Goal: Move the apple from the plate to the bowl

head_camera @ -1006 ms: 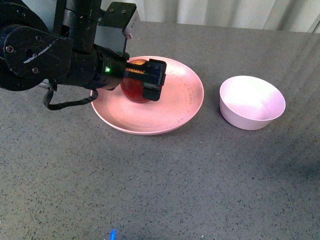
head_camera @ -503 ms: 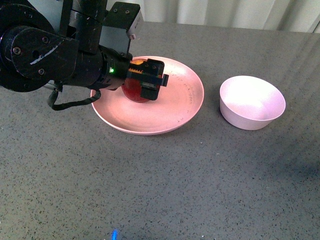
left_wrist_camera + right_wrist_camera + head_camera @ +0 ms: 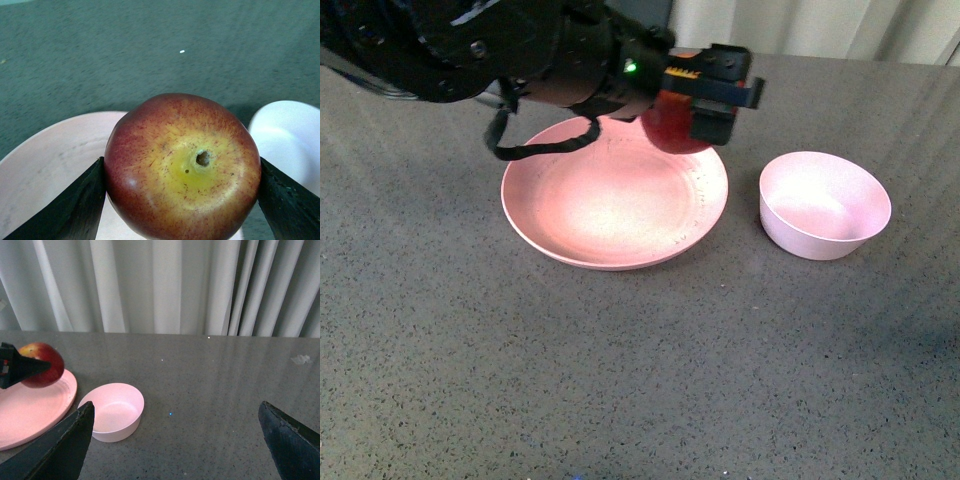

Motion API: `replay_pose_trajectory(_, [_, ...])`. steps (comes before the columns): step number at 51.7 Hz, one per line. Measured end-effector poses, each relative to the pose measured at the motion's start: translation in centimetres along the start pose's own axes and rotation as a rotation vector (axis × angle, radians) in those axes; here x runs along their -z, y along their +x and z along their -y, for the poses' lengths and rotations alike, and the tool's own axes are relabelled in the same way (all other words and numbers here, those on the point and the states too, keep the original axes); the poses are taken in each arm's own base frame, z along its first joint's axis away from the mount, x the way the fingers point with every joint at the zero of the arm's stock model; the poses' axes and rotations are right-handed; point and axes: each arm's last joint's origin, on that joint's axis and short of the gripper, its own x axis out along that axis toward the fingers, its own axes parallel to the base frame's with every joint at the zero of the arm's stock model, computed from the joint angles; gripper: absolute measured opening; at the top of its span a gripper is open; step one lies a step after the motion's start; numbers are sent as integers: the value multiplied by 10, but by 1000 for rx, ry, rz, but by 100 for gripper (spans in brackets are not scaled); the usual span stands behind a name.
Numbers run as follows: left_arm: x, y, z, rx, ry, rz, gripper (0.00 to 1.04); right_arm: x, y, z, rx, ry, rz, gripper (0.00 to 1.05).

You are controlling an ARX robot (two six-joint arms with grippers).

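Over plate [image 3: 605, 262] edge, L gripper [image 3: 707, 100] pinching apple [image 3: 182, 167], bowl [image 3: 825, 205] nearby, R gripper [image 3: 175, 442] spread.

The front camera looked down over the counter [image 3: 620, 380] from the robot's body, taking in the left claw [image 3: 715, 100], the plate [image 3: 580, 215] beneath it and the bowl [image 3: 825, 205] beside it. The left wrist camera sat close behind that claw, the apple [image 3: 182, 167] filling its frame. The right wrist camera looked level from farther off toward the curtain [image 3: 160, 285], sharing plate, bowl and apple.
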Motion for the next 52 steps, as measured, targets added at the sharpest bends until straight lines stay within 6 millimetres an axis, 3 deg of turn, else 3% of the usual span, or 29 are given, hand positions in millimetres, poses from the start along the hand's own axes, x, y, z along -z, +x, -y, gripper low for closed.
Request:
replay_pose_trajectory(9, [-6,4,36,74,31,1,76,0,0,0,0,0,0,96])
replay_pose_trajectory(27, [-2,16,77,153,79,-38,76,0,0,0,0,0,0,96])
replay_pose_trajectory(40, [11,36,90,167,116,-93,76,0,0,0,0,0,0,96])
replay_pose_trajectory(52, [2,44,93,169,119,-83,76,0,0,0,0,0,0,96])
